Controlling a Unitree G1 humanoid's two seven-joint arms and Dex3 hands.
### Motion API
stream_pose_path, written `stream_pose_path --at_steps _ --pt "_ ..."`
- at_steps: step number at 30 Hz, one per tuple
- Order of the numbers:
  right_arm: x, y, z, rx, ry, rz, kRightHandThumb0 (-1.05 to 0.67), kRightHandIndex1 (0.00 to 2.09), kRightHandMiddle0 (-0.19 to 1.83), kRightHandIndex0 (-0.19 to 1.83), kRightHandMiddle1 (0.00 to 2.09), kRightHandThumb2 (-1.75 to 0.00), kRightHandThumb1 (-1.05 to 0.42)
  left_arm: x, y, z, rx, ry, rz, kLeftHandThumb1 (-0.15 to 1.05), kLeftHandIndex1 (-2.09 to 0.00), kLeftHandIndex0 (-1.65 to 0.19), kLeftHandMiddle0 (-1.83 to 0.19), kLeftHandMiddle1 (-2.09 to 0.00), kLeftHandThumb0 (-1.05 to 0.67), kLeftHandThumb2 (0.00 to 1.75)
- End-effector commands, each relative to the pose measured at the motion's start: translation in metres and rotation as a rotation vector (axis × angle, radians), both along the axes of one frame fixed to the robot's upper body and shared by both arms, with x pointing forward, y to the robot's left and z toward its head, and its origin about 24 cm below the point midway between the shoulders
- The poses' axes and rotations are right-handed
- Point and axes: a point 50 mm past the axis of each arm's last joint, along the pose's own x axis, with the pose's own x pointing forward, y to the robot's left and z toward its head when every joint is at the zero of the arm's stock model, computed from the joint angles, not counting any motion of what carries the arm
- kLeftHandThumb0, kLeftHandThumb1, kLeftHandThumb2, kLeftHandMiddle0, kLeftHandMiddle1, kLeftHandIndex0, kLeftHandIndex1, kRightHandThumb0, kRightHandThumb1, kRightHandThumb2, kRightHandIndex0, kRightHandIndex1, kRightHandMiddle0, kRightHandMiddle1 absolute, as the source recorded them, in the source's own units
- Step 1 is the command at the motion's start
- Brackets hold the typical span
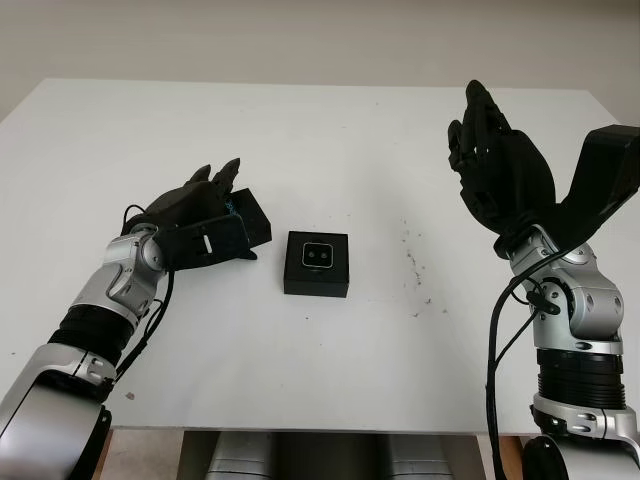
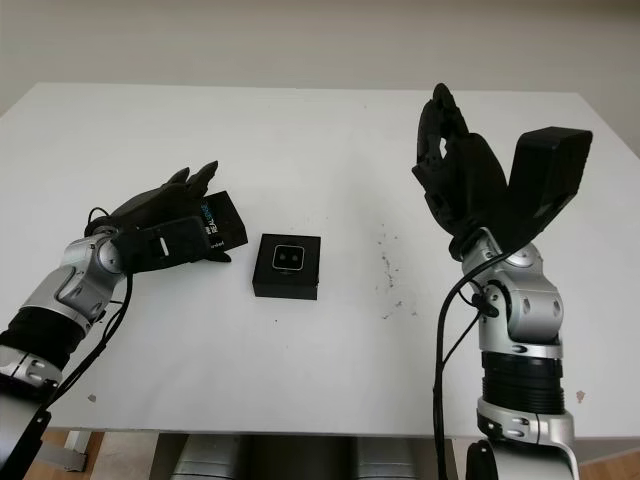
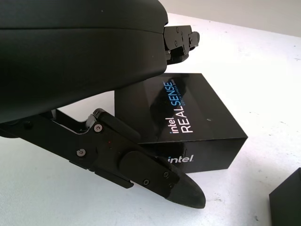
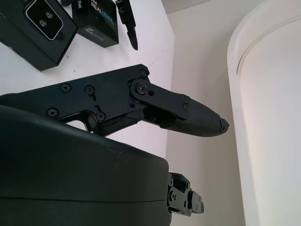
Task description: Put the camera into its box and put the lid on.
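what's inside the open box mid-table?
The camera sits in the open box, two lenses facing up. Whatever lies beneath it is covered. The lid sits by the left hand.

We counted one open box point(image 1: 317, 264), one camera point(image 1: 319, 257) inside it, one lid point(image 3: 188, 117), two hands, left point(image 1: 195, 215) and right point(image 1: 497, 165), and one table point(image 1: 330, 140).

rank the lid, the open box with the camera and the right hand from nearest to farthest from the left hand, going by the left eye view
1. The RealSense lid: under the left hand's fingers, at the table's left.
2. The open box with the camera: mid-table, to the lid's right and apart from it.
3. The right hand: open, raised above the table's right side, farthest.
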Motion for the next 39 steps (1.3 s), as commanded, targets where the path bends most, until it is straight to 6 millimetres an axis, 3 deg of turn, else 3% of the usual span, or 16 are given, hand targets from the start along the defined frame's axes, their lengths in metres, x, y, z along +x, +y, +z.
stream_pose_path --at_steps 1,8,14,15,16,17,20,27,34,39 --pt "-0.001 -0.001 0.009 -0.013 -0.027 -0.001 -0.67 0.05 -0.16 -0.18 0.05 -0.72 -1.05 0.004 -0.003 0.006 -0.012 -0.018 0.001 0.82 -0.09 0.03 0.14 -0.04 -0.64 0.05" --pt "-0.001 -0.002 0.009 -0.006 -0.033 0.006 -0.67 0.05 -0.16 -0.19 0.05 -0.71 -1.05 0.004 0.000 0.005 0.003 -0.016 -0.009 0.81 -0.09 -0.18 -0.12 -0.09 -0.46 0.05" --pt "-0.001 -0.002 0.009 -0.005 -0.031 0.000 -0.67 0.05 -0.16 -0.19 0.05 -0.72 -1.05 0.003 0.001 0.006 0.045 -0.033 -0.026 0.85 -0.23 -0.49 -0.50 -0.26 -0.24 0.06" --pt "-0.001 -0.001 0.008 -0.004 -0.029 0.001 -0.68 0.05 -0.15 -0.19 0.06 -0.71 -1.05 0.003 0.001 0.006 0.048 -0.040 -0.029 0.88 -0.37 -0.54 -0.49 -0.59 -0.19 0.06" --pt "-0.001 -0.001 0.008 -0.003 -0.028 0.000 -0.68 0.05 -0.15 -0.19 0.06 -0.70 -1.05 0.002 0.002 0.006 0.049 -0.048 -0.029 0.92 -0.72 -0.50 -0.45 -0.94 -0.14 0.06" --pt "-0.001 -0.001 0.008 -0.003 -0.026 -0.002 -0.68 0.05 -0.15 -0.19 0.06 -0.70 -1.05 0.002 0.002 0.006 0.052 -0.057 -0.030 0.94 -0.93 -0.45 -0.45 -1.05 -0.11 0.06" --pt "-0.001 0.000 0.008 -0.005 -0.025 -0.002 -0.68 0.05 -0.15 -0.19 0.06 -0.70 -1.05 0.001 0.003 0.007 0.051 -0.091 -0.036 0.96 -1.19 -0.42 -0.46 -1.19 -0.05 0.05" --pt "-0.002 0.001 0.006 0.006 -0.018 -0.004 -0.67 0.05 -0.13 -0.18 0.06 -0.71 -1.05 -0.002 0.006 0.017 0.012 -0.145 -0.023 0.94 -1.26 -0.39 -0.44 -1.20 -0.05 0.05" --pt "-0.005 0.004 0.001 0.017 -0.010 0.023 -0.68 0.06 -0.11 -0.16 0.07 -0.68 -1.05 -0.007 0.009 0.039 -0.112 -0.180 -0.023 0.96 -1.28 -0.36 -0.47 -1.22 -0.03 0.06" --pt "-0.007 0.005 -0.001 -0.001 -0.011 0.048 -0.69 0.07 -0.09 -0.15 0.07 -0.69 -1.05 -0.008 0.010 0.055 -0.160 -0.220 -0.038 0.94 -1.36 -0.35 -0.47 -1.42 -0.07 0.05"
